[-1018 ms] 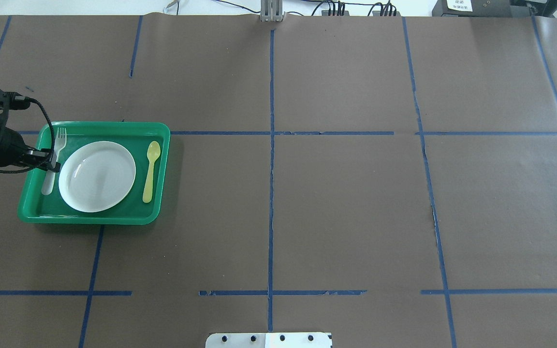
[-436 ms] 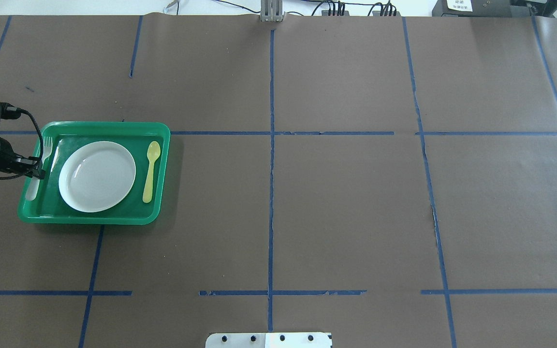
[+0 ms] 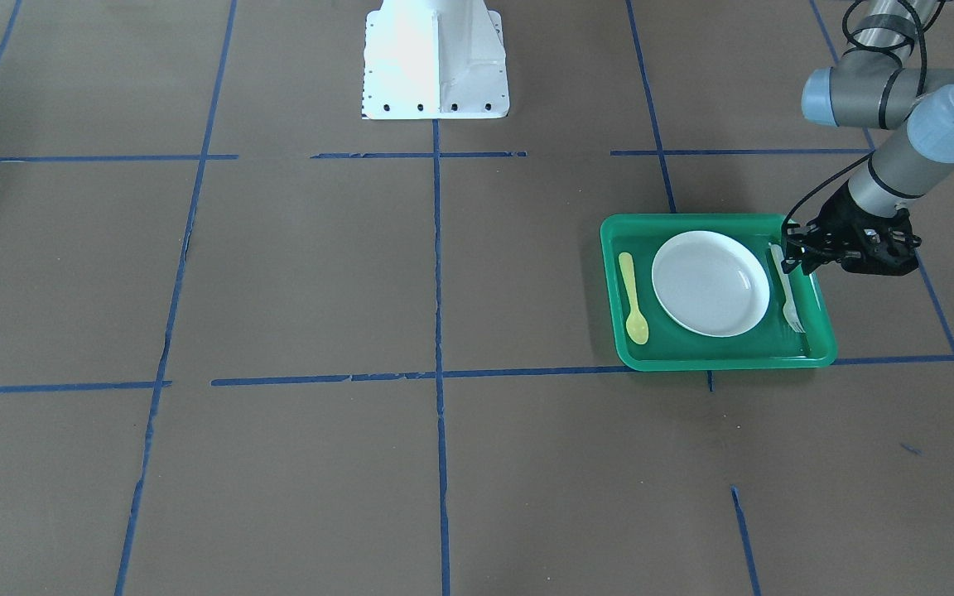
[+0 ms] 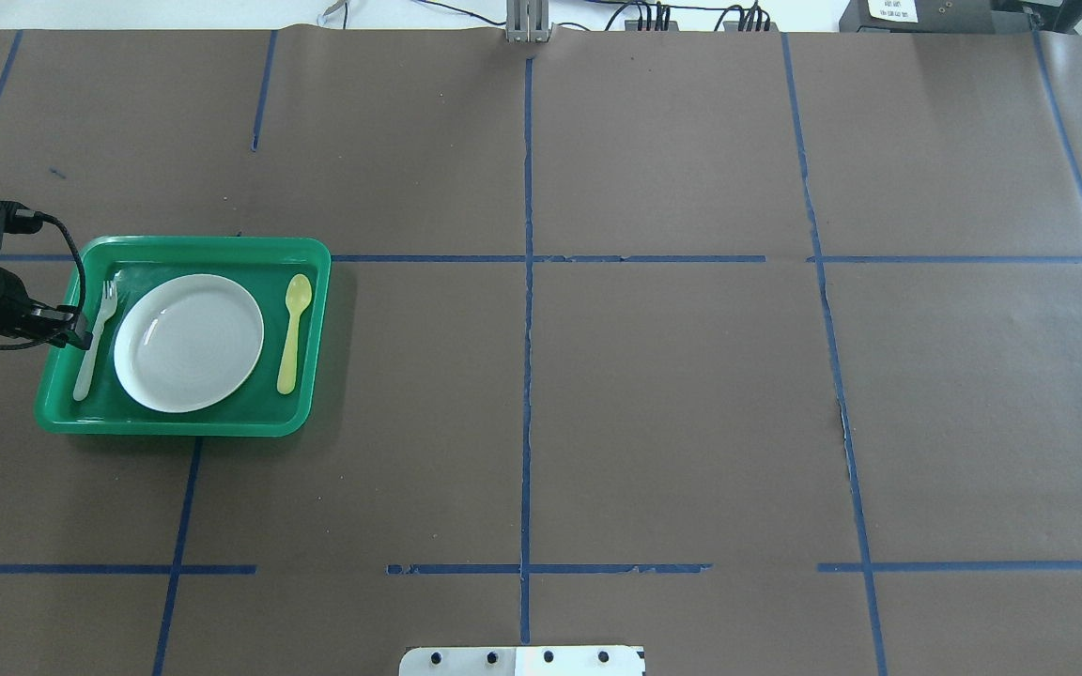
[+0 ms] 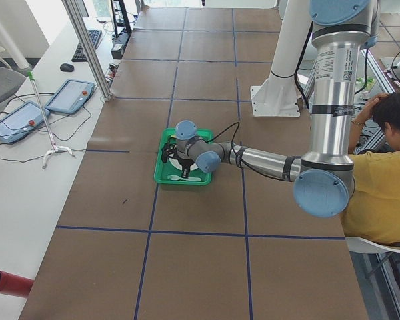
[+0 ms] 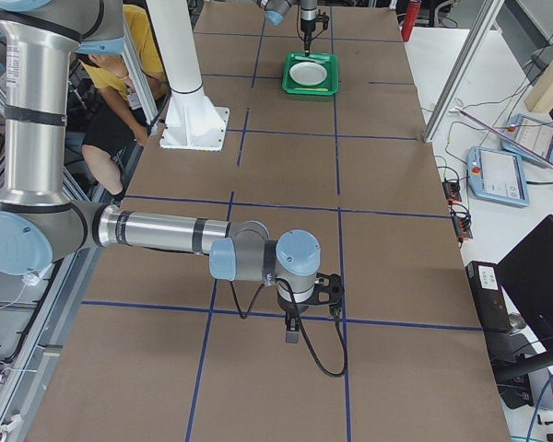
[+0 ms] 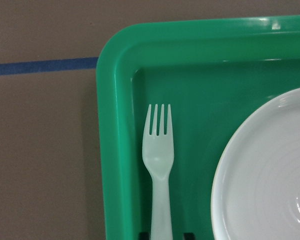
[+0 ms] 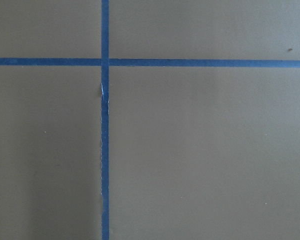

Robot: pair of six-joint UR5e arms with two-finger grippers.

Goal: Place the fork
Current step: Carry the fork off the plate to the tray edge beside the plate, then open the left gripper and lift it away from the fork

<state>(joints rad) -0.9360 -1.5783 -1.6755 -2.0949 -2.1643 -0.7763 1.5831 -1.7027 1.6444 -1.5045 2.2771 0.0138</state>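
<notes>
The pale whitish plastic fork (image 4: pixel 101 314) lies on the floor of the green tray (image 4: pixel 222 242), left of the white plate (image 4: pixel 189 343), with its tines pointing to the far side. It also shows in the left wrist view (image 7: pixel 159 160) and the front view (image 3: pixel 787 300). My left gripper (image 4: pixel 84 339) hangs low over the fork's handle. In the wrist view its two fingertips (image 7: pixel 189 235) stand either side of the handle with a gap, so it is open. The right gripper (image 6: pixel 292 333) shows only in the exterior right view, so I cannot tell its state.
A yellow spoon (image 4: pixel 292 333) lies in the tray right of the plate. The tray's raised left rim (image 7: pixel 110 150) is close beside the fork. Blue tape lines cross the brown table cover. The robot's white base plate (image 4: pixel 522 660) is at the near edge.
The left gripper and fork first shifted left onto the tray's left rim, then back a little right. The fork now lies inside the tray, slightly tilted, beside the plate.
</notes>
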